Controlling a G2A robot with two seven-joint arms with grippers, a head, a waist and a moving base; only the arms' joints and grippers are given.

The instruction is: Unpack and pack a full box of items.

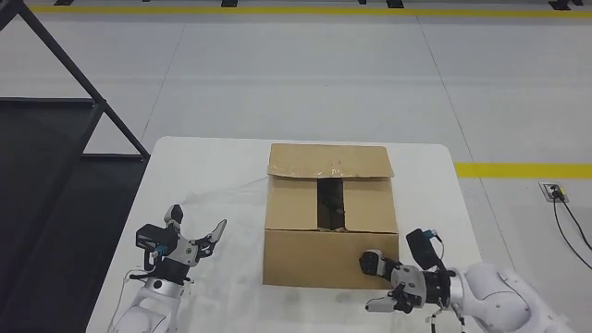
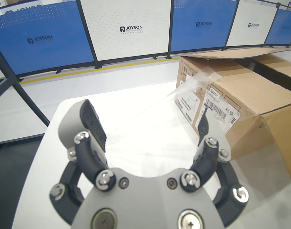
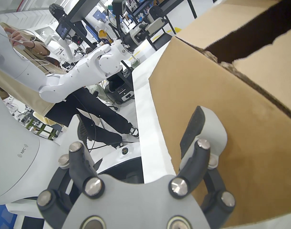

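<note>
Both grippers sit low at the near end of the white bench (image 1: pixel 213 166), one on each side of the brown box (image 1: pixel 305 231). The left gripper (image 1: pixel 198 222) is spread wide and holds nothing. The right gripper (image 1: pixel 373 284) is spread too, with one finger (image 3: pixel 198 113) just beside the box's near corner. The box stands mid-bench, top flaps parted by a dark gap. Clear tape (image 2: pixel 195 82) hangs off its left side.

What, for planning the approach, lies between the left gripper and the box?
Bare table, in the top view; the left wrist view adds a loose clear tape strip trailing off the box toward the left gripper.
</note>
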